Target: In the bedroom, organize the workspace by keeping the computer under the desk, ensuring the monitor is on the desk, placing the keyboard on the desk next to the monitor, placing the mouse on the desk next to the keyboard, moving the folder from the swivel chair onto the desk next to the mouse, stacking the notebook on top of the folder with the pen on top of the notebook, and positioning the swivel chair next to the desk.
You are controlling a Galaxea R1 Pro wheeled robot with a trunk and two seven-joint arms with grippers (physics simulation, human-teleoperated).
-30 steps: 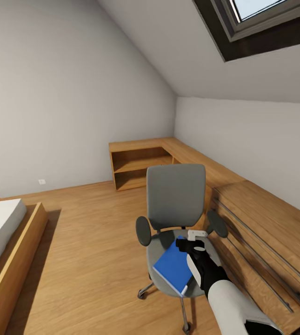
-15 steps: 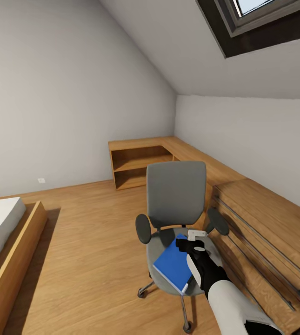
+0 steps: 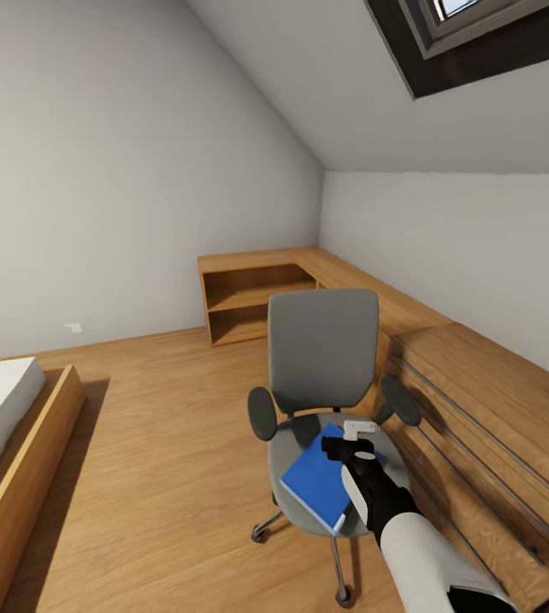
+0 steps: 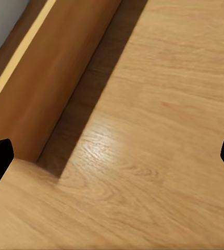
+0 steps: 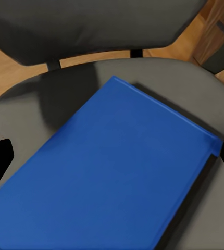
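The swivel chair stands in the middle of the bedroom, its grey back towards the far corner. The bright blue folder lies flat on the grey seat. My right gripper hovers just above the folder's far corner, open, touching nothing. In the right wrist view the folder spreads between the two black fingertips of the right gripper. My left gripper is open over bare plank floor, with nothing between its fingers.
A light wooden drawer chest runs along the right wall close beside the chair. A low open wooden shelf unit fills the far corner. A bed with a wooden frame sits at the left, and its side board lies near the left gripper.
The whole head view has shifted slightly, so the camera has moved. My right gripper stays open and has come a little down towards the folder.
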